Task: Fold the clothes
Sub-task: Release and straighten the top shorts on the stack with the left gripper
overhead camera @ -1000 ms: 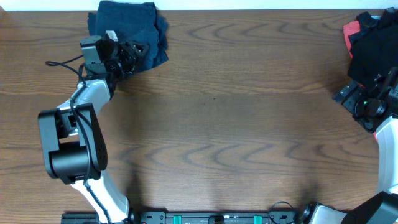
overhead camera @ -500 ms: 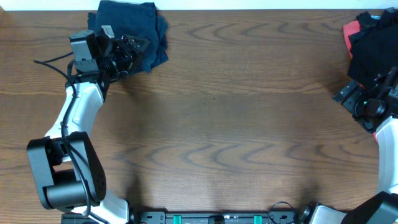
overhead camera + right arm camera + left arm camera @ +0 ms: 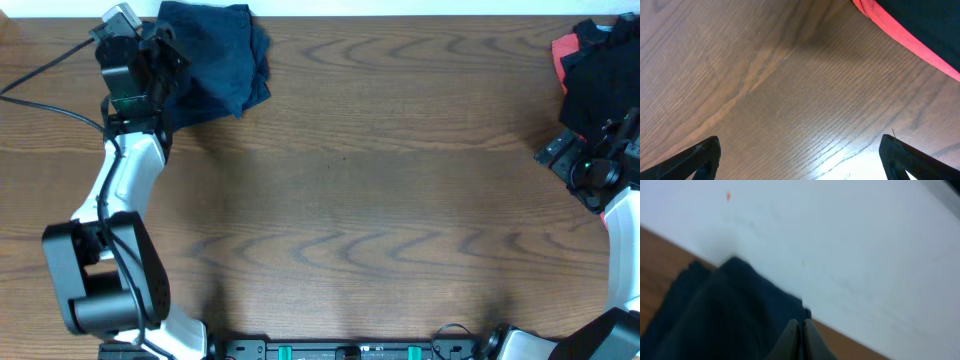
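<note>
The clothes, a folded navy bundle (image 3: 218, 55), lie at the table's far left edge; in the left wrist view the navy cloth (image 3: 725, 315) fills the lower left. My left gripper (image 3: 165, 62) hovers at the bundle's left side, and in the left wrist view the gripper (image 3: 801, 340) is shut with its fingers pressed together and nothing seen between them. My right gripper (image 3: 556, 152) sits at the right edge; in its wrist view the gripper (image 3: 800, 157) is open over bare wood, with nothing between the fingers.
A pile of black and red garments (image 3: 595, 65) lies at the far right corner; its red hem (image 3: 910, 42) shows at the top of the right wrist view. A white surface (image 3: 850, 240) runs beyond the table's far edge.
My left gripper has drawn back toward the far left corner and gone from open to shut. The navy bundle stays in place. The right arm has not moved.
</note>
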